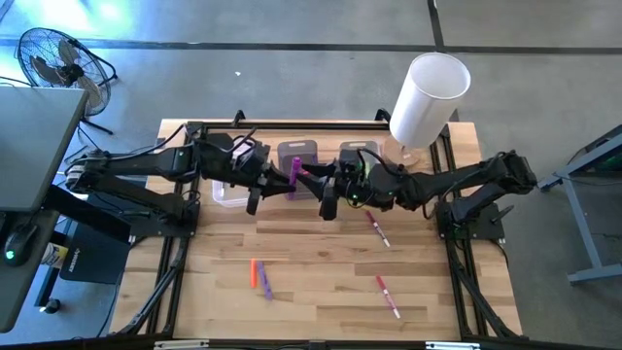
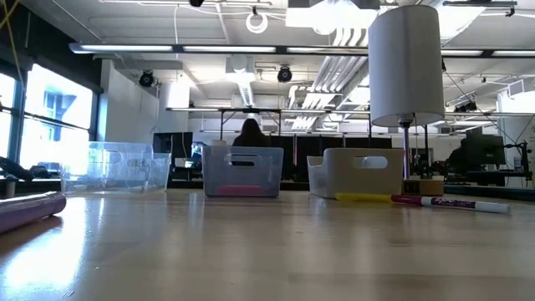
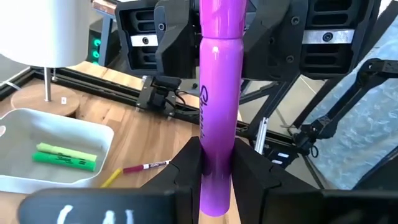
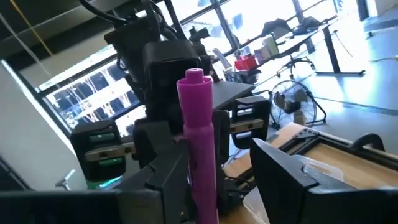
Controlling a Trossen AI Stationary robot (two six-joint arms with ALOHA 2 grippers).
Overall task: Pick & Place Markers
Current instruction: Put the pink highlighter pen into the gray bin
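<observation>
A purple marker (image 1: pixel 293 173) stands upright in the air over the middle of the table, between my two grippers. My left gripper (image 3: pixel 217 152) reaches in level from the table's left and is shut on the marker (image 3: pixel 219 93). My right gripper (image 4: pixel 221 149) comes level from the right and is open, with one finger on each side of the marker (image 4: pixel 196 137). Orange and purple markers (image 1: pixel 259 276) and two red-and-white ones (image 1: pixel 377 229) (image 1: pixel 389 297) lie flat on the wood. Green markers (image 3: pixel 62 155) lie in the white bin (image 3: pixel 93 129). My left gripper pinches the lower part of the marker's barrel (image 3: pixel 217 171) between its two fingers (image 3: pixel 186 177). They come level from the table's left and lie across it. The marker stands upright and clear of the table, its lower end just below the fingers. My right gripper: one finger (image 4: pixel 171 180) lies beside the marker; whether it touches I cannot tell. The other finger (image 4: pixel 280 174) stands apart from it.
Three bins line the far side: a clear one (image 2: pixel 117 167), a grey one (image 2: pixel 242 171) with something pink inside, and a white one (image 2: pixel 364 171). A tall white cylinder on a post (image 1: pixel 428 97) stands at the far right. Bare wood lies toward the near edge.
</observation>
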